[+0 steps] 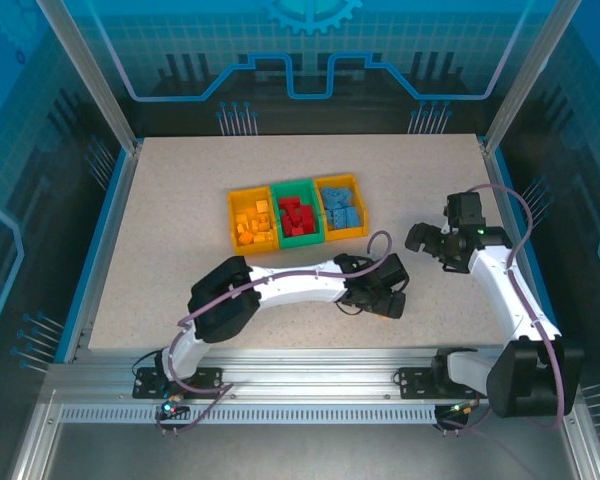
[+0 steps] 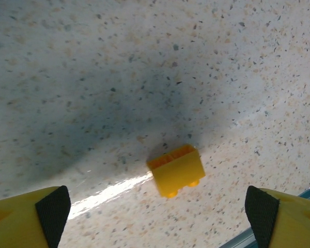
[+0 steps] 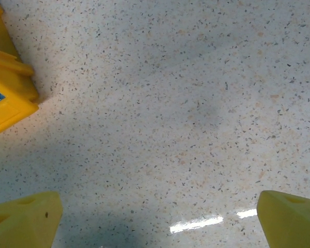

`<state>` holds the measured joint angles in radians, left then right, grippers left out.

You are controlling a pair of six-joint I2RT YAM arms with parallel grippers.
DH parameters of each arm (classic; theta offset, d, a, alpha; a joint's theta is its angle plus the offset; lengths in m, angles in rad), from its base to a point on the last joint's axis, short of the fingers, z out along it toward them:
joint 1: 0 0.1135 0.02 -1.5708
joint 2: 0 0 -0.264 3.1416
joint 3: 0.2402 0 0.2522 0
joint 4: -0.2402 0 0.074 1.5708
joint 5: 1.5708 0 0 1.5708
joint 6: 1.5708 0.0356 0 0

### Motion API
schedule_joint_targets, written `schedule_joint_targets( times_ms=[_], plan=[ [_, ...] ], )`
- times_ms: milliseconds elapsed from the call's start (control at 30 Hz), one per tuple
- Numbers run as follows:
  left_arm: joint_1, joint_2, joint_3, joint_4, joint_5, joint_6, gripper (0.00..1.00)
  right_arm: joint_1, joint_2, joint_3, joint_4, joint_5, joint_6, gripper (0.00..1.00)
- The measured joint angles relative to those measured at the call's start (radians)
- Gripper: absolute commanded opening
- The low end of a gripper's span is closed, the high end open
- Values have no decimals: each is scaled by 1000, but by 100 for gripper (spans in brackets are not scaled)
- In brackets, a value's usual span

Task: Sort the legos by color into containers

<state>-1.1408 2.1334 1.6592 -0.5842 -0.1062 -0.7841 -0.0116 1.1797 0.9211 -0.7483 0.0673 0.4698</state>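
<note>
A yellow lego [image 2: 176, 170] lies tipped on its side on the speckled table, studs toward the near edge. My left gripper [image 2: 157, 219] hangs open above it, and the fingers [image 2: 51, 214] stand wide on either side without touching it. From above, the left gripper [image 1: 378, 298] sits low near the table's front, right of centre. The containers stand in a row: a yellow bin [image 1: 234, 225] with orange-yellow legos, a green bin [image 1: 298, 240] with red legos, and a yellow bin [image 1: 345, 232] with blue legos. My right gripper [image 1: 423, 240] is open over bare table.
In the right wrist view a corner of the yellow bin [image 3: 8, 98] shows at the upper left, and the right gripper [image 3: 157, 219] has bare tabletop between its fingers. The table's blue-edged front rim [image 2: 299, 199] lies close to the lego.
</note>
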Motion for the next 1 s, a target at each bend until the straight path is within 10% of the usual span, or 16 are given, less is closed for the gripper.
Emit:
schedule_joint_targets(
  times_ms=[1000],
  plan=[
    [-37, 217, 292, -279, -69, -141, 27, -115, -24, -58, 93, -165, -87, 98]
  ],
)
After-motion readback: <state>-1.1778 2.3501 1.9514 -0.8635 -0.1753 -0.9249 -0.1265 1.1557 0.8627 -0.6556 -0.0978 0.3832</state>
